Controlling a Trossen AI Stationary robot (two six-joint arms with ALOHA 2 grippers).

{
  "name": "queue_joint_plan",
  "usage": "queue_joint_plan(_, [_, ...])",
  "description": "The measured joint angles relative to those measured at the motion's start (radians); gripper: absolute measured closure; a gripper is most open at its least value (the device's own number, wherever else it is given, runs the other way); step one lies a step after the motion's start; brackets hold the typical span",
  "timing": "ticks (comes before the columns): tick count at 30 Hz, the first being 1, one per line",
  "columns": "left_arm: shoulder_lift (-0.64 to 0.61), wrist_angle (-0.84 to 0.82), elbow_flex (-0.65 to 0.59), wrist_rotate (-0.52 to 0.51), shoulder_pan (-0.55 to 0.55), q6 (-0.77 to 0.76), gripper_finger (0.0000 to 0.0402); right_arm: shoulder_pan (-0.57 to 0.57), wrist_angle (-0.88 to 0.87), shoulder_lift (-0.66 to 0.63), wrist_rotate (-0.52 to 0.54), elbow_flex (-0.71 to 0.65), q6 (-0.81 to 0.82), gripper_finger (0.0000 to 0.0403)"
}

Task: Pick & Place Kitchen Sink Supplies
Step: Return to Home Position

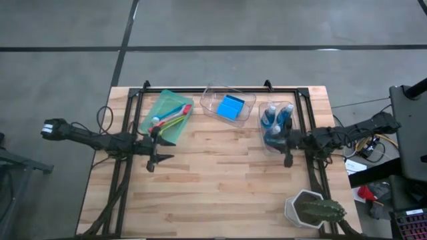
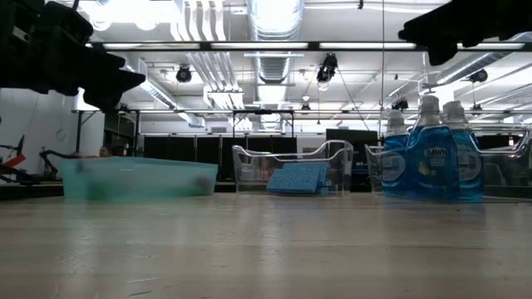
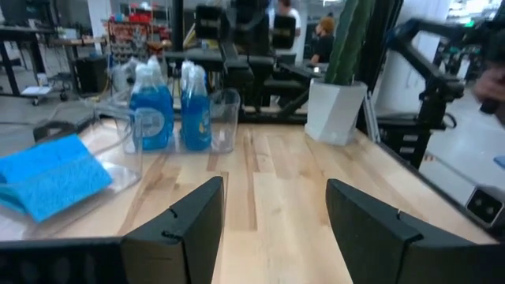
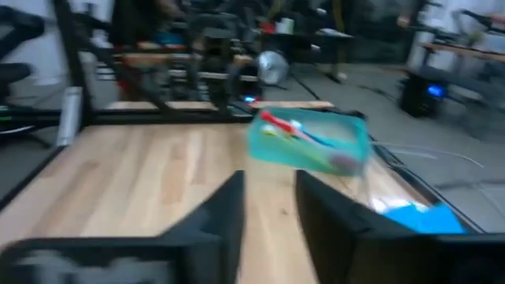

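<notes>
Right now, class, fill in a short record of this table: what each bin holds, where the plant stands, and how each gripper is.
Green bin: brushes in several colours
Middle clear bin: blue sponge
Right clear bin: three blue bottles
Cactus: table corner on the right arm's side, apart from the bins
Left gripper: open, empty, near the green bin
Right gripper: closing, empty, near the right clear bin
</notes>
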Motion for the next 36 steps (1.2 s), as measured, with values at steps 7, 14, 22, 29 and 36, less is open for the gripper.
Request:
queue_joint_plan(7, [0.000, 0.022, 0.000, 0.000, 0.000, 0.004, 0.0184, 0.000, -0.001, -0.109, -0.175, -0.033, -0.059, 0.0389])
queue_joint_plan(14, [0.000, 0.022, 0.000, -0.001, 0.000, 0.009, 0.0184, 0.000, -0.005, -0.266, -0.246, -0.109, -0.070, 0.0394])
queue_joint_plan(22, [0.000, 0.024, 0.000, -0.068, 0.000, 0.009, 0.0184, 0.000, -0.024, -0.441, -0.239, -0.188, -0.044, 0.0394])
queue_joint_plan(29, [0.000, 0.024, 0.000, -0.071, 0.000, 0.029, 0.0184, -0.001, -0.091, -0.511, -0.239, -0.235, -0.040, 0.0394])
queue_joint_plan(36, [0.003, 0.025, 0.000, -0.082, 0.000, 0.030, 0.0184, 0.000, -0.090, -0.510, -0.238, -0.297, -0.073, 0.0394])
